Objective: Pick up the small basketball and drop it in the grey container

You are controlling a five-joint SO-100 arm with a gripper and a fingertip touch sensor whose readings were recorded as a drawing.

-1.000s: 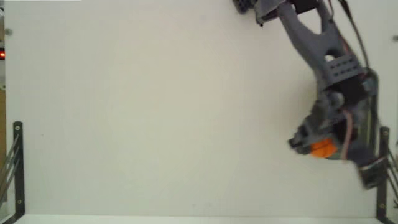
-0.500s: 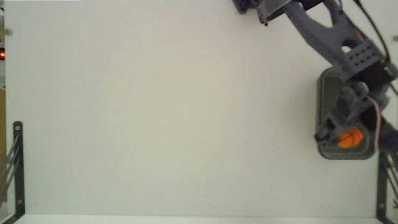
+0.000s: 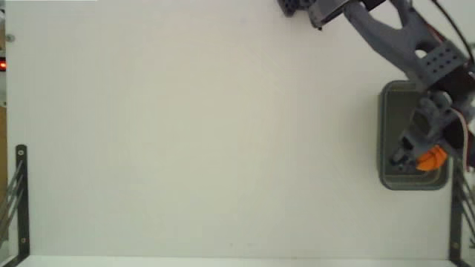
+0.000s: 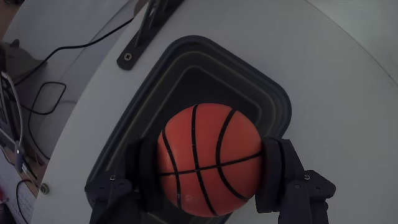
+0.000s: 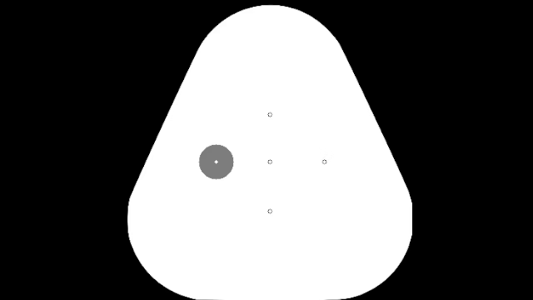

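fixed and wrist views: the gripper [image 4: 208,171] pinches the small basketball [image 4: 208,160] between both fingers, directly over the grey container [image 3: 391,133], which sits at 3 o'clock on the white table [image 3: 193,133] in the fixed view. pickup and carry appear complete; only the release into the container remains.

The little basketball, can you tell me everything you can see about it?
The small basketball is round and orange with thin black seam lines curving across it, and its skin looks smooth and slightly shiny. The gripper holds it between two dark fingers, one pressing each side. In the wrist view it hangs right above the opening of the grey container, not touching it. In the fixed view only an orange patch shows beneath the arm, over the container's lower end.
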